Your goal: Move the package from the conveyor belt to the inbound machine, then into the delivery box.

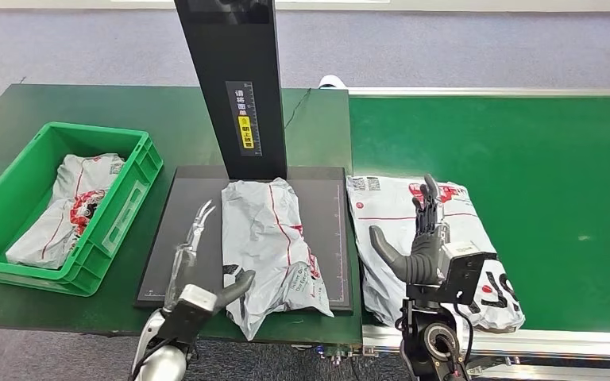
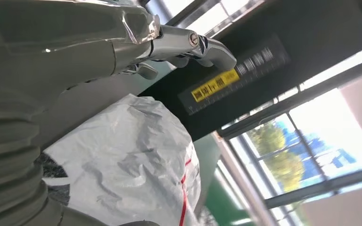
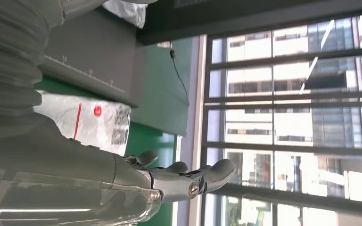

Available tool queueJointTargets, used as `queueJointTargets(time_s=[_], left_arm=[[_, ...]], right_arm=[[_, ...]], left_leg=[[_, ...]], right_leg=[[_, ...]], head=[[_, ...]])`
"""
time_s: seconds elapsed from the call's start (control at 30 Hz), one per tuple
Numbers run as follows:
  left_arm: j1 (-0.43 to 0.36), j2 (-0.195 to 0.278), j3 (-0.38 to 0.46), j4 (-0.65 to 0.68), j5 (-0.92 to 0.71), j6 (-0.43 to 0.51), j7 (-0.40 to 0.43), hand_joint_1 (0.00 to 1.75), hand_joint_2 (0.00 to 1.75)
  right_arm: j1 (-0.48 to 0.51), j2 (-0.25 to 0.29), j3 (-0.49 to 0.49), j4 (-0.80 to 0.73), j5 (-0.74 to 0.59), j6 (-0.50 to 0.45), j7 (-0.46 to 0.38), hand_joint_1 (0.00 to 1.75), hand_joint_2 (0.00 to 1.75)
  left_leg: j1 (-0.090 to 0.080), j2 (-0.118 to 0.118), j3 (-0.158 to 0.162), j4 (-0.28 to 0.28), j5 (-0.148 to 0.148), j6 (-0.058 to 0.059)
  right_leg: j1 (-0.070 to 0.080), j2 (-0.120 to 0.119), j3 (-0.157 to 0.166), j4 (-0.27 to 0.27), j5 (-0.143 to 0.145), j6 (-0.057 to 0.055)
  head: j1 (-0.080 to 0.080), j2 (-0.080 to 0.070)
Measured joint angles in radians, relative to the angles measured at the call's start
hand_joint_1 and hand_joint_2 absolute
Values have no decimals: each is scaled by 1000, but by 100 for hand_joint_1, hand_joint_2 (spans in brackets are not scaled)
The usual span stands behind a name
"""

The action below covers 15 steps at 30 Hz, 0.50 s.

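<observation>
The package (image 1: pixel 272 242) lies on the inbound machine (image 1: pixel 167 238), my left hand (image 1: pixel 194 278) beside it with fingers apart, holding nothing. My right hand (image 1: pixel 421 246) hovers spread and empty over another bag (image 1: pixel 397 210) on the conveyor belt (image 1: pixel 540 175). Next, I judge, my left must grip the package for the delivery box (image 1: pixel 123 202).

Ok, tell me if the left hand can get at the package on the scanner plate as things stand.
Probably yes. The left hand is open right beside the package on the black plate, its thumb at the bag's near edge. Nothing lies between them; the scanner post stands behind, out of the way.
</observation>
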Motion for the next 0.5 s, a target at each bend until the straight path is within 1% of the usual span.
queueJointTargets(time_s=[0.1,0.17,0.23,0.37,0.5], left_arm=[[-56,7,-49,27,-171,-25,105,0,175],[-93,12,-81,61,-254,-72,165,0,175],[-123,16,-107,104,-299,-133,211,0,175],[-161,20,-134,198,-350,-234,276,0,175],[-178,21,-142,265,-360,-282,297,0,175]], right_arm=[[2,6,-13,0,-3,0,11,0,175],[6,12,-21,0,-2,8,16,0,175],[10,19,-31,-2,6,16,21,0,175],[28,35,-60,-19,28,22,34,0,175],[54,47,-88,-47,45,23,45,0,175]], left_leg=[[0,0,0,0,0,0],[0,0,0,0,0,0],[0,0,0,0,0,0],[0,0,0,0,0,0],[0,0,0,0,0,0]], right_leg=[[0,0,0,0,0,0],[0,0,0,0,0,0],[0,0,0,0,0,0],[0,0,0,0,0,0],[0,0,0,0,0,0]], head=[[0,0],[0,0],[0,0],[0,0],[0,0]])
